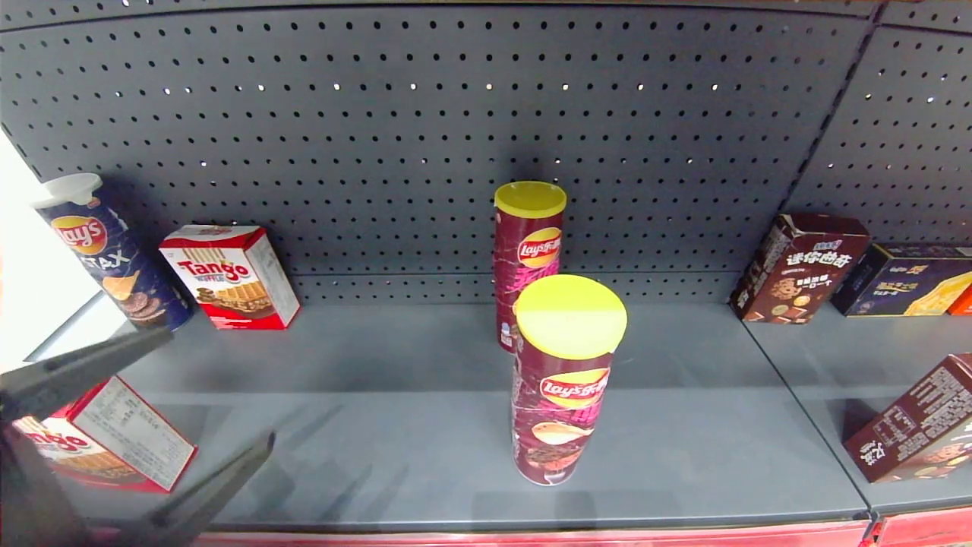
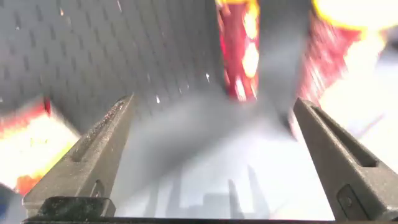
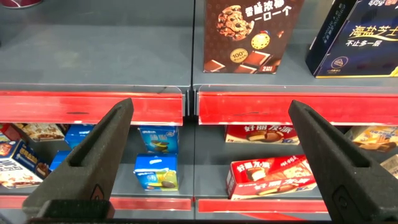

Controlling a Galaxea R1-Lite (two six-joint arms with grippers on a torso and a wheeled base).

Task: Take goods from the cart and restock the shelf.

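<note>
Printed labels are borne by the goods on the shelf (image 1: 380,425). A red-and-yellow logo is carried by the front can (image 1: 566,395) at 5 o'clock and the rear can (image 1: 529,251) at 12 o'clock. It is repeated, above white lettering, on the blue can (image 1: 106,254) at 9 o'clock. Red brand lettering is printed on the red wafer box (image 1: 231,275) beside it. A white panel of fine print, too small to be read, is shown on the tilted red box (image 1: 121,441) at 8 o'clock. White characters are printed on the brown box (image 1: 797,266) at 3 o'clock.
</note>
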